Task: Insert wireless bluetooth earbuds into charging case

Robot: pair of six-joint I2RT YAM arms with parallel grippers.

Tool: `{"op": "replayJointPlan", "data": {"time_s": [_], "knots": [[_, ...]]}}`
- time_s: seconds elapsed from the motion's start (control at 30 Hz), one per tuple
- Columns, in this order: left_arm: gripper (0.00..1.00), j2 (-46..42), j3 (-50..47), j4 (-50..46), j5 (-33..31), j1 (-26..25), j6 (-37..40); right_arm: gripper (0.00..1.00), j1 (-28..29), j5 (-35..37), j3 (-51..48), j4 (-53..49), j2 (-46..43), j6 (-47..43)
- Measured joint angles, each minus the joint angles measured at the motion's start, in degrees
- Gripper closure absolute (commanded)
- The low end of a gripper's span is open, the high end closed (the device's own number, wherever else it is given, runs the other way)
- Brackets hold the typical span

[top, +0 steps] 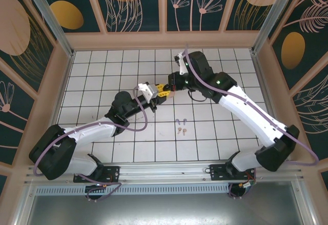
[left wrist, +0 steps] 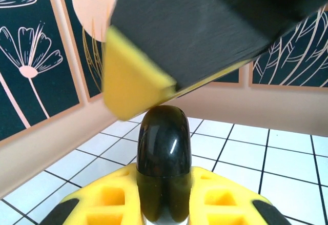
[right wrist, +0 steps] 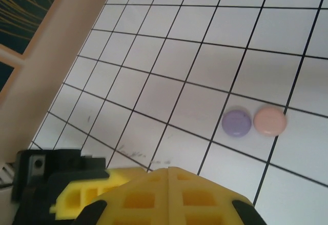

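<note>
where white tiles (top: 102,81) meet floral walls (top: 136,4), left gripper (left wrist: 164,204) clamps a black case (left wrist: 164,148); right gripper (right wrist: 169,184) is closed, its hold unclear.

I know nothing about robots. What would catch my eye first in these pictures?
The left claw and right claw come nose to nose above the middle of the white tiled floor. A glossy black capsule stands upright in the left claw's yellow grip, with the right claw's tip just over it. Off to one side, a lavender disc and a pale pink disc lie side by side on the tiles.
</note>
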Motion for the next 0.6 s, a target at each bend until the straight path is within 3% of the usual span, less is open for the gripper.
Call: {"op": "replayJointPlan", "data": {"time_s": [0.37,0.6], "knots": [[1.0,0.04,-1.03,0.13,-7.13,0.02,-6.32,0.69,-1.86,9.14,-13.84,5.38,-13.51,9.09],[1.0,0.0,-2.16,-6.54,-11.89,3.21,-15.1,0.62,-1.86,11.21,-28.55,11.43,-15.78,15.21]]}}
